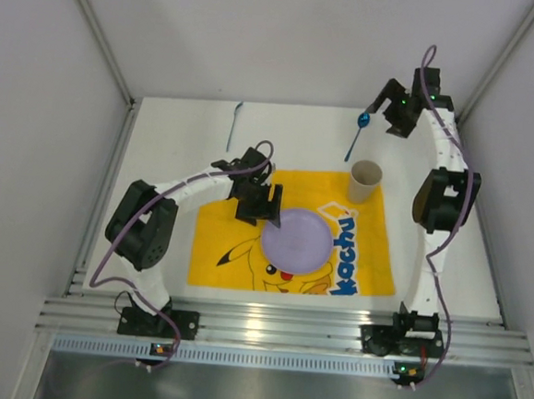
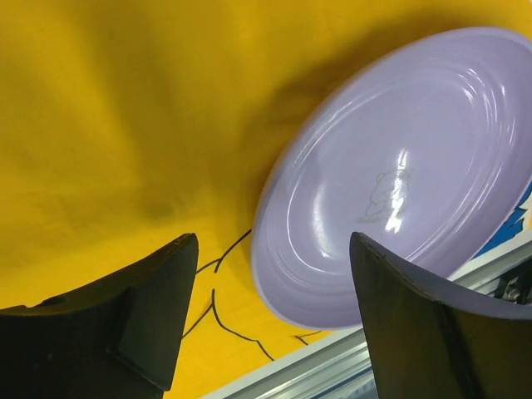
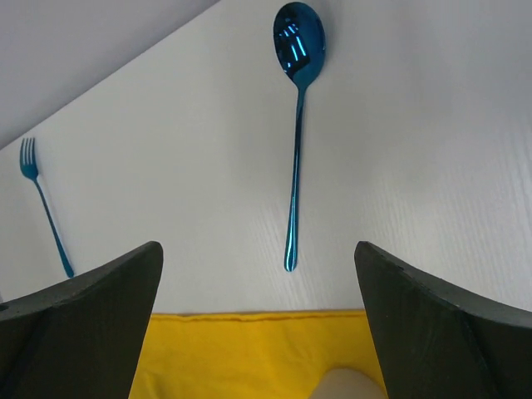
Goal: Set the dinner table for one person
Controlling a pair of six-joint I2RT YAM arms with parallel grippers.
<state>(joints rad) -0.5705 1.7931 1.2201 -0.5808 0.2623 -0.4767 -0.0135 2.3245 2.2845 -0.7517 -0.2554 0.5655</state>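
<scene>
Your left claw [image 1: 267, 216] is released: in the left wrist view its two dark fingers [image 2: 158, 307] stand wide apart with nothing held between them. Read the top view as a dial with 12 at the far edge. The claw hangs at the 9 o'clock rim of the lavender plate [image 1: 298, 239]. From the wrist, the plate [image 2: 399, 183] fills the 1 o'clock part of the view, and one finger overlaps its rim. You cannot tell from these views whether that finger touches it.

The plate lies flat on the yellow Pikachu mat [image 1: 224, 210], about at the mat's middle and covering part of the print. The mat sits on the dinner table [image 1: 178, 156], the wide white top, towards its 6 o'clock edge.

Your right claw [image 1: 384, 98] is also released, its fingers [image 3: 91, 307] spread and empty. It hovers over the dinner table [image 3: 416, 125] at about 1 o'clock, clear of the surface.

The blue spoon [image 1: 355, 137] lies on the white top just at 7 o'clock of that claw. Its bowl points to 12, and its handle tip stops just short of the mat's far edge. In the right wrist view the spoon [image 3: 296, 166] runs straight down the middle, between the fingers but well below them.

A tan cup [image 1: 365, 179] stands upright on the mat's 1 o'clock corner, just beside the spoon's handle end.

The blue fork [image 1: 235, 126] lies on the bare white top at 11 o'clock, tines towards 12. It is well apart from the spoon and off the mat.
</scene>
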